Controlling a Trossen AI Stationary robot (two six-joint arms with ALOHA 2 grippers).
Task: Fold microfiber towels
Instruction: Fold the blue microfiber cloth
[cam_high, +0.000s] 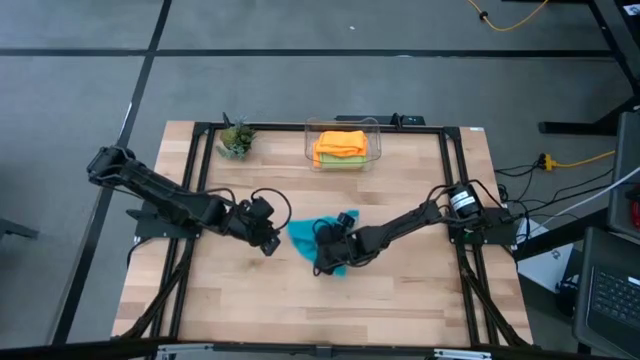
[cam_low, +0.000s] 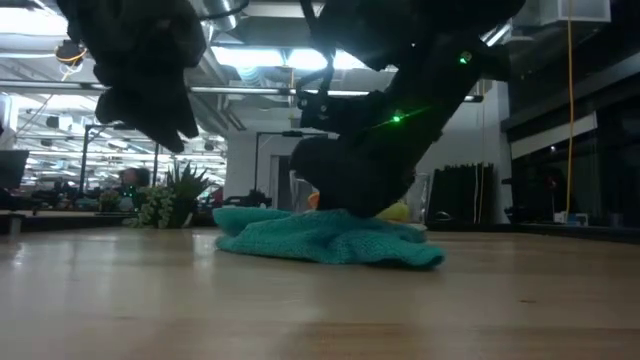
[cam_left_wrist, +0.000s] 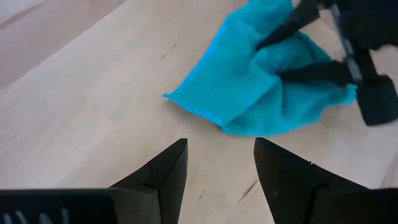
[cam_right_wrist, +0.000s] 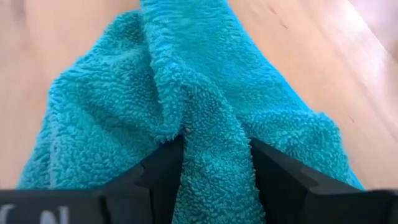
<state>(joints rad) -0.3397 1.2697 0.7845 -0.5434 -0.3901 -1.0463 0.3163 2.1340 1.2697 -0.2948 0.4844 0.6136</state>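
A teal blue microfiber towel (cam_high: 322, 245) lies crumpled on the wooden table's middle; it also shows in the low view (cam_low: 330, 235). My right gripper (cam_right_wrist: 216, 149) is down on it, open, slanting in from the table's right, with a raised ridge of cloth between its fingers. My left gripper (cam_left_wrist: 221, 149) hangs open just left of the towel, above the table (cam_high: 270, 238), with nothing between its fingers. An orange towel (cam_high: 341, 141) lies on a lime green one (cam_high: 345, 158) in the clear bin. My right gripper stands astride a raised fold in the middle of the teal towel (cam_right_wrist: 211, 124), and the cloth touches the inner side of both fingers (cam_left_wrist: 311, 71). The fingers slant down from the table's right. The towel lies slack on the table, bunched up around them.
The clear plastic bin (cam_high: 343, 128) stands at the table's far edge, with a small potted plant (cam_high: 236, 138) to its left. Bare wood lies near the front edge and on both sides of the towel. Black rails run along the table's edges.
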